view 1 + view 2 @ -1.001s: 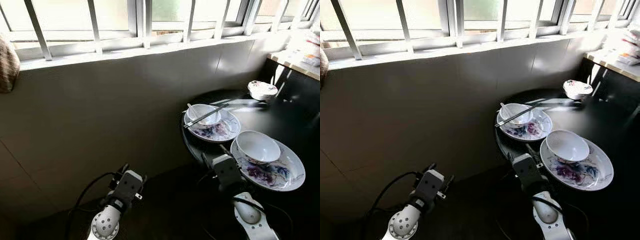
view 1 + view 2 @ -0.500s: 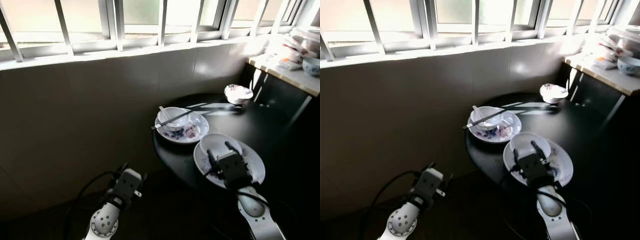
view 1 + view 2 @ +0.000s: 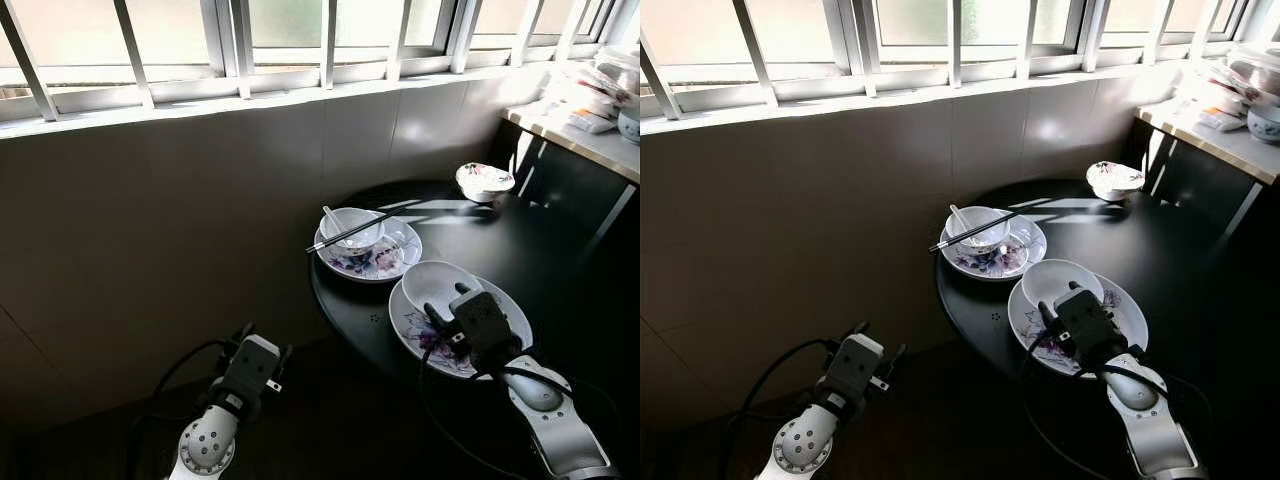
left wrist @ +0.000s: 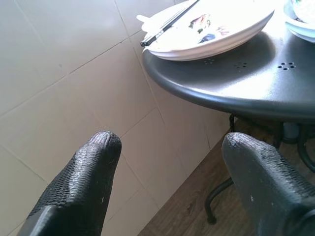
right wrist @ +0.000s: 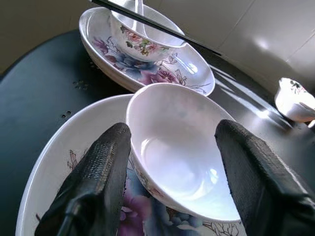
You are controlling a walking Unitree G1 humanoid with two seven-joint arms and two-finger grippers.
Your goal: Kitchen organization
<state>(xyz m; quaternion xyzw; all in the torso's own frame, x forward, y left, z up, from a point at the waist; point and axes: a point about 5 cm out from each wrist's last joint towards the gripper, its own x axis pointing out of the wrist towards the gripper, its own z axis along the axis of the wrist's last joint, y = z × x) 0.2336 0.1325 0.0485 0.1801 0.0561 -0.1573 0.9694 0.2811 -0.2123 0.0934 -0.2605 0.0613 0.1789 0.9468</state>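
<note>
Near bowl (image 3: 437, 284) on plate (image 3: 505, 306); chopsticks (image 3: 352, 230) across far bowl (image 3: 352, 227) behind.

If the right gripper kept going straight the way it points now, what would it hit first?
Most likely the white bowl on the near floral plate: the open right gripper frames it between its fingers, though the remaining gap is unclear.

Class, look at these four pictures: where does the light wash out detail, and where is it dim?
Eye views: windows glare white; the floor under the left pincer is dim. Left wrist view: the far plate is blown out. Right wrist view: evenly lit, a sheen inside the near bowl between the right pincer's fingers.
</note>
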